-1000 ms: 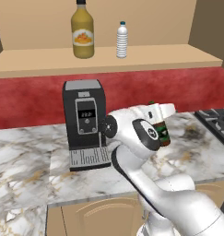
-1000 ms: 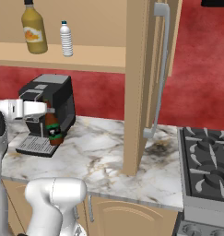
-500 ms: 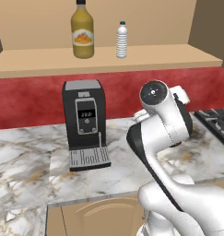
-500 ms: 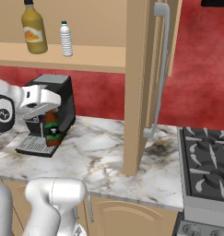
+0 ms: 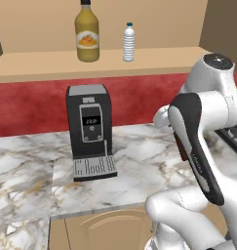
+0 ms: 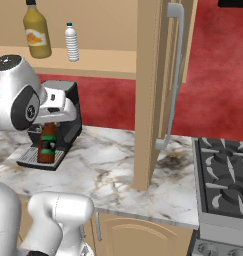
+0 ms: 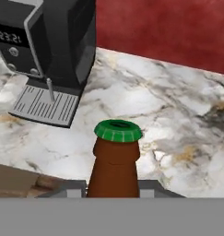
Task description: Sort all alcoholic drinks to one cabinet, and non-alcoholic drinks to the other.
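I have the beer bottle (image 6: 48, 144) clenched in my pincer (image 6: 53, 113) — its brown neck and green cap rise straight between my fingers in the hand view, and from the right base view it hangs upright, label outward, clear of the marble counter (image 6: 108, 170) and just in front of the coffee machine (image 5: 89, 131). The bottle's long axis is vertical, which is how I judge it should stay for a shelf. What the coming move turns on is height and side: the wide cabinet's shelf (image 5: 56, 63) lies above me and far, already carrying the juice bottle (image 5: 87, 32) and the water bottle (image 5: 128, 43), so this drink does not belong there. The narrow cabinet I cannot make out with certainty — I take it to lie to the right, past the upright wooden panel (image 6: 145, 95)
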Tool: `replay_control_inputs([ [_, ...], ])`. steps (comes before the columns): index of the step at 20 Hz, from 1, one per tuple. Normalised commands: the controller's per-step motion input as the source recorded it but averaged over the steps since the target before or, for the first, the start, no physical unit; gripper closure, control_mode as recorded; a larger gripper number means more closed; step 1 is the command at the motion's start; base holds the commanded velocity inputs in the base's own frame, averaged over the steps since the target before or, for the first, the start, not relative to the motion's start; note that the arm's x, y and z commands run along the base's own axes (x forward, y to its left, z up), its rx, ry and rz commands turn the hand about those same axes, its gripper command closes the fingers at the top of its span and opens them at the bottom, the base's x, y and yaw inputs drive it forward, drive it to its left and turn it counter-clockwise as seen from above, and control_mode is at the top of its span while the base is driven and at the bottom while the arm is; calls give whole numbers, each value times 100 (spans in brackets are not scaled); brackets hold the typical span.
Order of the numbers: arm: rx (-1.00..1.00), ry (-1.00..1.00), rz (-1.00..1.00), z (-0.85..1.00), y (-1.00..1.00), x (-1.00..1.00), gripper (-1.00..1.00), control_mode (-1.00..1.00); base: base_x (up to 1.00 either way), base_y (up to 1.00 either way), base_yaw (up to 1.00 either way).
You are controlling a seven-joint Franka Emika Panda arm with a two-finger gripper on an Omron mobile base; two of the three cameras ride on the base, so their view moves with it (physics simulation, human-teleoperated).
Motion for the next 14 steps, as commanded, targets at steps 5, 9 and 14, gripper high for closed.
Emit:
replay_control_inputs([
  [5, 43, 1, 13, 0, -2, -16, 100, -100, 0, 0, 0],
  [9, 33, 0, 4, 0, -3, -9, 100, -100, 0, 0, 0],
  [14, 13, 0, 1, 0, -5, -3, 100, -100, 0, 0, 0],
])
